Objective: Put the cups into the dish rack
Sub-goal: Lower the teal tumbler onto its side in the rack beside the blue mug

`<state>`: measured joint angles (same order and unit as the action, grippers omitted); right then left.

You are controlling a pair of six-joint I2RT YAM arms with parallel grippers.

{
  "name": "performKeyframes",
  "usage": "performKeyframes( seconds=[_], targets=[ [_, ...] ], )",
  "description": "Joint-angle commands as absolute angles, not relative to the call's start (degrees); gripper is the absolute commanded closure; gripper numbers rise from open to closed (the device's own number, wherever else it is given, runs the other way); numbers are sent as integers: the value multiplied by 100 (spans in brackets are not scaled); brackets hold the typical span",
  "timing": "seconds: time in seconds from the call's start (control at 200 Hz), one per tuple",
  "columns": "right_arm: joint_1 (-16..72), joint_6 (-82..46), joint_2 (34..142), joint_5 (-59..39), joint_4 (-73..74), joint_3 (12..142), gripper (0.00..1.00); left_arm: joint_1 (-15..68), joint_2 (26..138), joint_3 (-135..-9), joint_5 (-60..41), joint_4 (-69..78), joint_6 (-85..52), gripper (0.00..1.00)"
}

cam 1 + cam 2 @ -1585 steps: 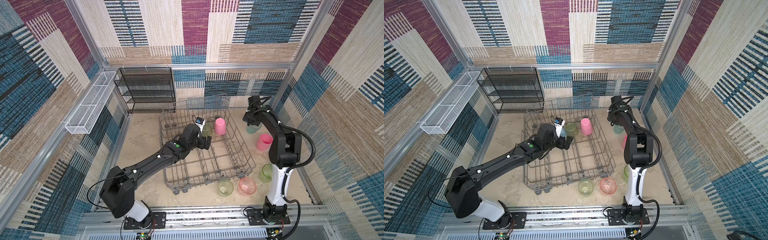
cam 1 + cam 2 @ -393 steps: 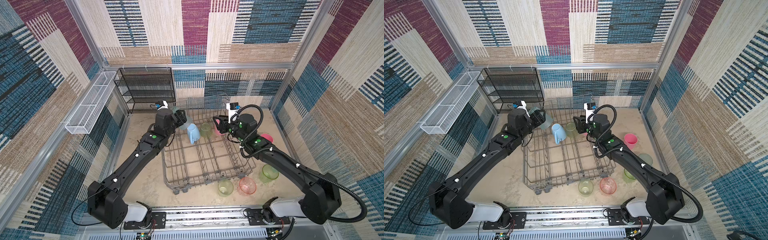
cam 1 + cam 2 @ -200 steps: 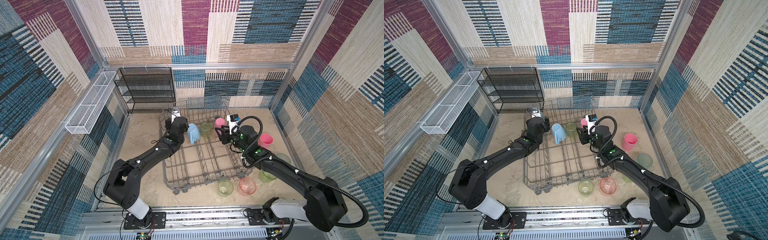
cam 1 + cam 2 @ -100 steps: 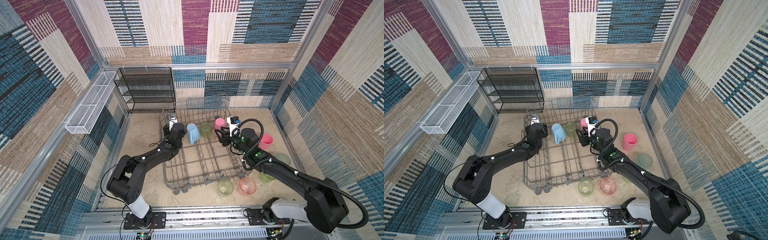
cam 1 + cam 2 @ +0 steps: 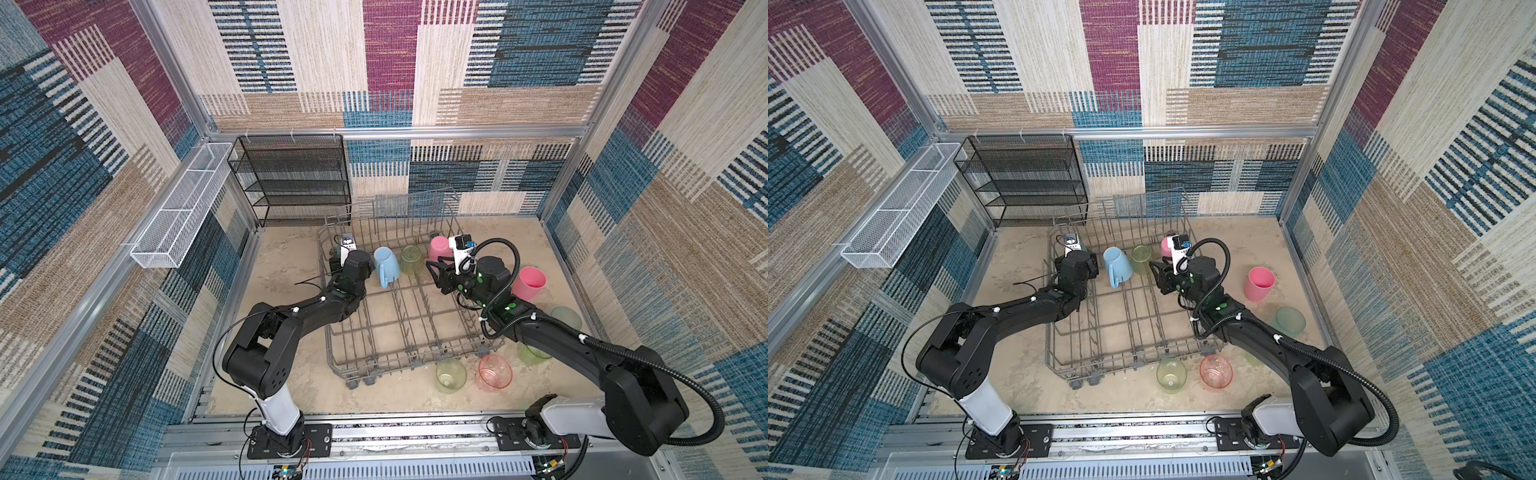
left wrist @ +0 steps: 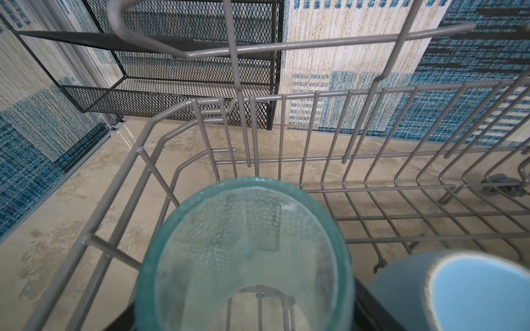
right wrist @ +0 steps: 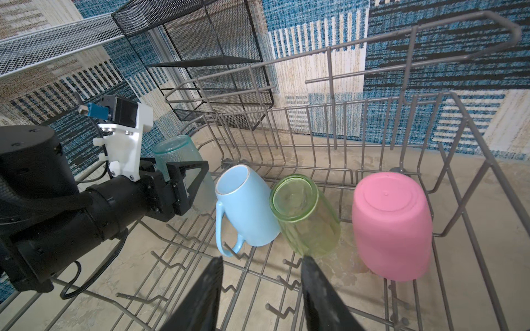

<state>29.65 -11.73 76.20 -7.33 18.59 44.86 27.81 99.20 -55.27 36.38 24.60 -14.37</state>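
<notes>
My left gripper (image 7: pixel 179 174) is shut on a translucent teal cup (image 7: pixel 175 154), (image 6: pixel 243 258) in the far left corner of the grey wire dish rack (image 5: pixel 409 359). Beside it, a light-blue mug (image 5: pixel 386 266), a yellow-green cup (image 5: pixel 411 259) and a pink cup (image 5: pixel 440 248) lean upside down in the rack's back row. My right gripper (image 7: pixel 262 262), (image 5: pixel 434 272) hovers open and empty over the tines, just short of the green cup. Outside the rack are a pink cup (image 5: pixel 528 282), a teal one (image 5: pixel 567 318), two yellow-green ones (image 5: pixel 451 374), (image 5: pixel 530 353) and a pink-orange one (image 5: pixel 494 372).
A black mesh shelf unit (image 5: pixel 291 178) stands against the back wall behind the rack's left corner. A long white mesh basket (image 5: pixel 178 208) hangs on the left wall. The rack's tall back tines (image 6: pixel 315 97) rise close around the held cup.
My left gripper carried the teal cup leftwards over the rack down into its far left corner, next to the mug. My right gripper brought that cup over from the table right of the rack, and is now empty.
</notes>
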Motion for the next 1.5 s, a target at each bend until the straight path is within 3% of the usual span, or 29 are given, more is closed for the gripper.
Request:
performKeyframes(
  seconds=[0.0,0.561,0.816,0.932,1.222,1.492],
  targets=[
    [2971,-1109,7679,-751,2112,4542,53,2760,9997,-5527,3663,2435,-1740,37],
    [2974,-1107,7873,-703,2048,4629,51,2769,9993,-5361,3606,1795,-2298,29],
    [2975,-1134,7952,-670,1833,4814,49,2775,9714,-5346,3413,1639,-2132,8],
    [2972,-1190,7937,-600,1658,4925,43,2786,9490,-5400,3212,1373,-2136,0],
    [2972,-1375,7847,-348,1129,5203,28,2786,8920,-5821,2279,182,-2180,1],
    [2973,-1838,7911,320,98,5877,24,2786,8235,-6322,1347,-836,-2007,0]
  ],
)
